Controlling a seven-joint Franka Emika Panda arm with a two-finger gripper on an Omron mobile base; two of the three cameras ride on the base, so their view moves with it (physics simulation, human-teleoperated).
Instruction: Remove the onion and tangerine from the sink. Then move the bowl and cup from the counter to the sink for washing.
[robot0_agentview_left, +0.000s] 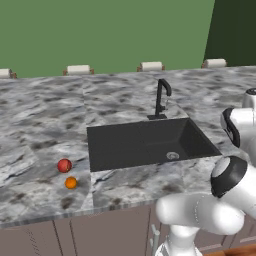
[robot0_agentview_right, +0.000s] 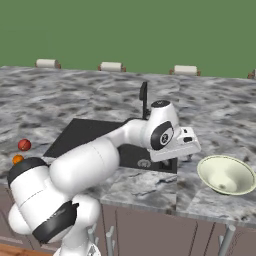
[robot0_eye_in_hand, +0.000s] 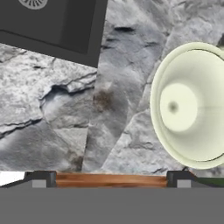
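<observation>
The black sink (robot0_agentview_left: 145, 142) with its curved faucet (robot0_agentview_left: 161, 97) is sunk in the marble counter (robot0_agentview_left: 45, 100). Left of the basin, on the counter, lie the red onion (robot0_agentview_left: 64, 165) and the smaller orange tangerine (robot0_agentview_left: 71, 183), a little apart; they are also the onion (robot0_agentview_right: 24, 145) and tangerine (robot0_agentview_right: 18, 159) at the far left of the right base view. The pale bowl (robot0_agentview_right: 227, 174) stands upright on the counter right of the sink. My gripper (robot0_agentview_right: 181, 153) hovers open just left of the bowl (robot0_eye_in_hand: 192, 105), above the counter, with nothing between its fingertips (robot0_eye_in_hand: 41, 178). The cup is out of view.
The counter's front edge runs close below the bowl, with brown cabinets (robot0_agentview_left: 75, 232) underneath. Small white fixtures (robot0_agentview_left: 78, 69) line the back of the counter against the green wall. The sink's near right corner (robot0_eye_in_hand: 57, 26) lies close to the hand.
</observation>
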